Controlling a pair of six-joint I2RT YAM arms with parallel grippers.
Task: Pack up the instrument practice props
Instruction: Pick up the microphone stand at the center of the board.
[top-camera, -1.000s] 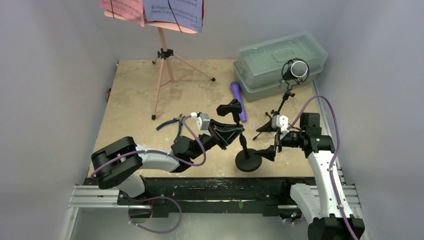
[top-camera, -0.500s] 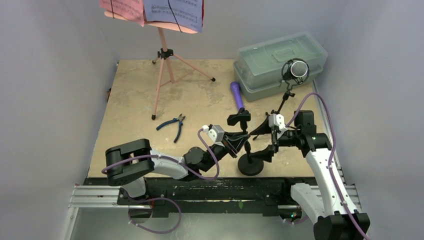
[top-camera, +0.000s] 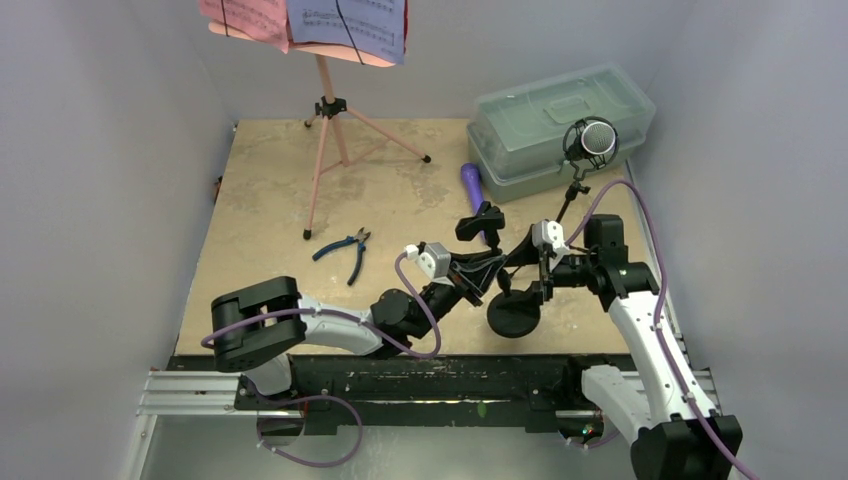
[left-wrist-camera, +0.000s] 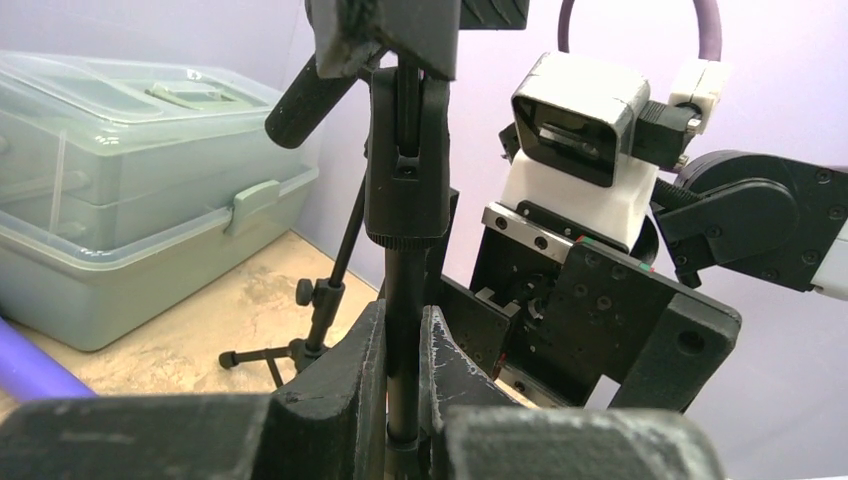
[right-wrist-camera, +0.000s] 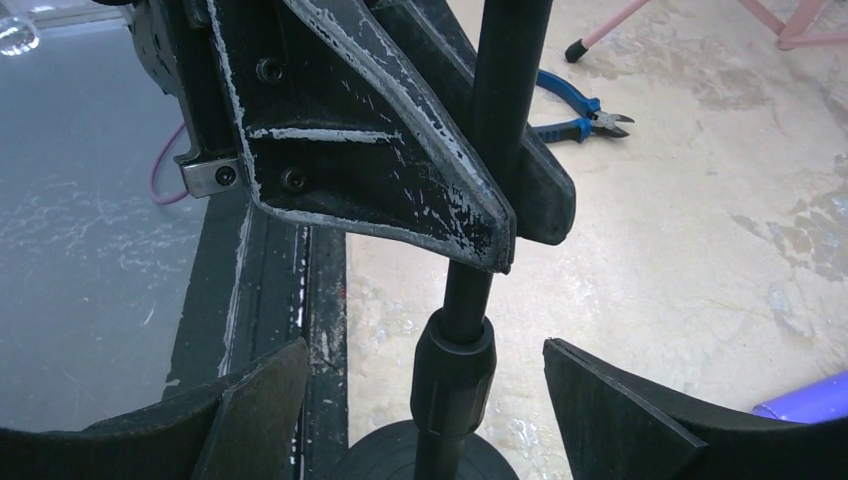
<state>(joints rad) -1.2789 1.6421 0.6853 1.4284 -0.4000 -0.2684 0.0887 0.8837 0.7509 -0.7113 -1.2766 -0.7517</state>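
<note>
Your left claw (left-wrist-camera: 403, 345) is pressed together on the thin pole of the black mic support (top-camera: 514, 314), the one with the disc base. It pinches below the clip joint.

- **Position:** the support stands close to the near edge of the bench (top-camera: 270, 180), right of centre, between your two arms.
- **Long axis:** near upright, clip end up and disc base low, with a slight lean to the left in the top view.
- **Base:** you cannot tell whether it rests on the bench or hangs just off it.

Your right claw (right-wrist-camera: 428, 372) is spread and holds nothing. Its fingers sit either side of the lower pole, level with the collar just above the base, and are apart from it. The pole already lies inside that gap. The right claw is the lower of the two, with the left close above it.

Judgement: the coming move turns on closing the right claw squarely on the collar without catching the left claw's tips.

Against a second ago:
- The support has shifted right and a little away from the near edge.
- The left forearm has shifted in slightly along that edge.
- The right claw stood beside the pole then. It straddles the pole now, a touch less wide.
- The purple mic (top-camera: 474, 190) and blue-handled pliers (top-camera: 345, 248) lie as they did.
</note>
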